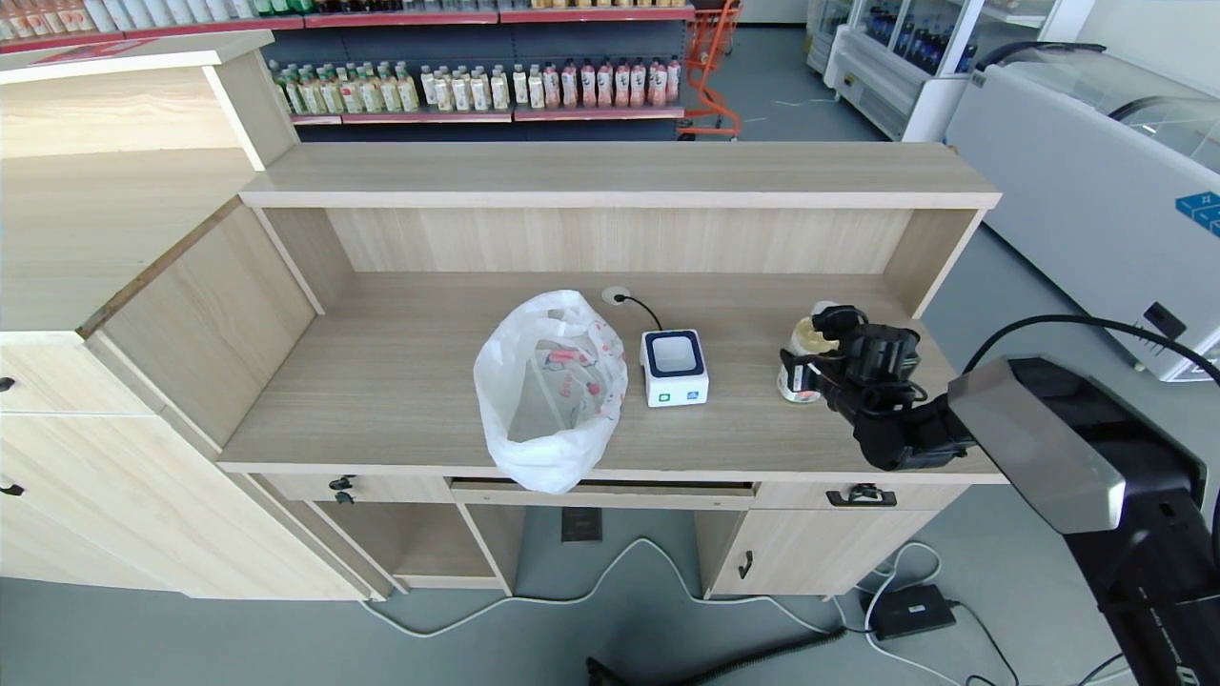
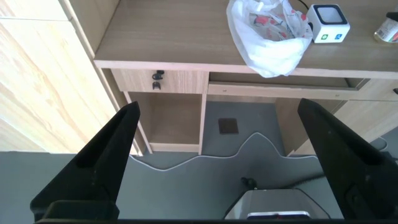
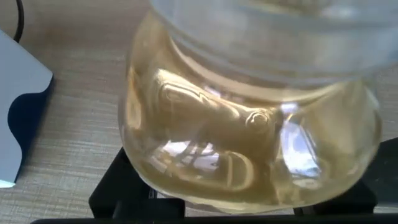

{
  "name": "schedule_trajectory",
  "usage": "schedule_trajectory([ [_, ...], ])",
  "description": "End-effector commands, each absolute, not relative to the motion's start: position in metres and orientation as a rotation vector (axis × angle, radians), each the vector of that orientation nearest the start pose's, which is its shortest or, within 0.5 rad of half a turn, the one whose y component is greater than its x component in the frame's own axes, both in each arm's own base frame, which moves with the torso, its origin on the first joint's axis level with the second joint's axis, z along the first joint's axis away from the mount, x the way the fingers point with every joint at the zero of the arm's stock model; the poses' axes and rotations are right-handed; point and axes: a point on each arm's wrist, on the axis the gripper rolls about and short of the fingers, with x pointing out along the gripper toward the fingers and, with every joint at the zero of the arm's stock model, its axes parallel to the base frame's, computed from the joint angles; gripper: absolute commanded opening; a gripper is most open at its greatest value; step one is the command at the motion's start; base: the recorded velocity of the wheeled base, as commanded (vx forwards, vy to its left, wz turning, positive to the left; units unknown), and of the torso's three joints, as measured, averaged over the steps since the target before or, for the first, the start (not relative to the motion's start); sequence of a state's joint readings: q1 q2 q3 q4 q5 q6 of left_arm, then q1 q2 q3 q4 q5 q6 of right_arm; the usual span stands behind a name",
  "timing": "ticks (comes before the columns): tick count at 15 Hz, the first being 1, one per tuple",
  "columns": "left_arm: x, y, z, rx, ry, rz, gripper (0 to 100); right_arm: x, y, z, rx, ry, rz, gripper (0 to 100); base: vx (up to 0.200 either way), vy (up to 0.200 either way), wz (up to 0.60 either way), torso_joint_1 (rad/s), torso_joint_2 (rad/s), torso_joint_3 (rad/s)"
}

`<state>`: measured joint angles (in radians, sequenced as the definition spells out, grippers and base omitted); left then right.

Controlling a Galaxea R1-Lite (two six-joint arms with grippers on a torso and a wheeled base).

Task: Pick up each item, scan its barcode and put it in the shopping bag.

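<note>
The left end effector [image 2: 219,109] is held high, well above the level of the worktop [image 1: 381,381], with its two dark fingers [image 2: 106,162] spread wide and nothing between them. On the worktop, near the front edge, sits the white shopping bag [image 1: 548,391] with red print, its mouth open upward and its bottom bulging slightly over the edge. Just beside it stands the scanner [image 1: 674,367], a small white box with a dark-framed window on top, its black cable [image 1: 640,307] running to a hole at the back. Well apart from the scanner stands a clear jar [image 1: 803,341] of pale yellow liquid, its base on the wood. The right end effector [image 1: 812,354] clasps the jar, one black finger on each side.
</note>
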<state>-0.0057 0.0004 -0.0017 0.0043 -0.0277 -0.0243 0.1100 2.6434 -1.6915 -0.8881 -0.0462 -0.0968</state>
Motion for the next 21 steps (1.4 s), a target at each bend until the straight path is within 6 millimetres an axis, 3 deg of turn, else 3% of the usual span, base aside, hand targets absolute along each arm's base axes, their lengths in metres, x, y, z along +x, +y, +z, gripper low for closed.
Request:
schedule_trajectory([
  [1,-0.023,0.000,0.075,-0.025,0.003,-0.034,100,0.524,0.055,0.053,-0.100,0.037,0.063,0,0.000,0.000,0.00,0.000,0.00,0.000],
  [3,-0.023,0.000,0.075,-0.025,0.003,-0.034,100,0.502,0.050,0.101,-0.033,0.021,0.109,0,0.000,0.000,0.00,0.000,0.00,0.000],
  [7,-0.023,0.000,0.075,-0.025,0.003,-0.034,100,0.391,0.036,0.197,0.186,0.180,0.425,0,0.000,0.000,0.00,0.000,0.00,0.000],
  [9,-0.023,-0.001,0.075,-0.025,0.004,-0.035,100,0.353,0.032,0.225,0.208,0.175,0.596,0,0.000,0.000,0.00,0.000,0.00,0.000],
  [10,-0.023,-0.001,0.075,-0.025,0.004,-0.035,100,0.317,0.028,0.241,0.226,0.173,0.816,0,0.000,0.000,0.00,0.000,0.00,0.000],
  [13,-0.023,-0.001,0.075,-0.025,0.004,-0.035,100,0.251,0.031,0.260,0.223,0.163,1.154,0,0.000,0.000,0.00,0.000,0.00,0.000],
  [14,-0.023,-0.001,0.075,-0.025,0.004,-0.035,100,0.243,0.033,0.262,0.224,0.163,1.196,0,0.000,0.000,0.00,0.000,0.00,0.000],
  [15,-0.023,-0.001,0.075,-0.025,0.004,-0.035,100,0.215,0.040,0.271,0.235,0.172,1.318,0,0.000,0.000,0.00,0.000,0.00,0.000],
  [19,-0.023,0.000,0.075,-0.025,0.003,-0.034,100,0.168,0.055,0.293,0.272,0.184,1.470,0,0.000,0.000,0.00,0.000,0.00,0.000],
  [21,-0.023,-0.001,0.075,-0.025,0.004,-0.035,100,0.151,0.060,0.293,0.266,0.181,1.524,0,0.000,0.000,0.00,0.000,0.00,0.000],
])
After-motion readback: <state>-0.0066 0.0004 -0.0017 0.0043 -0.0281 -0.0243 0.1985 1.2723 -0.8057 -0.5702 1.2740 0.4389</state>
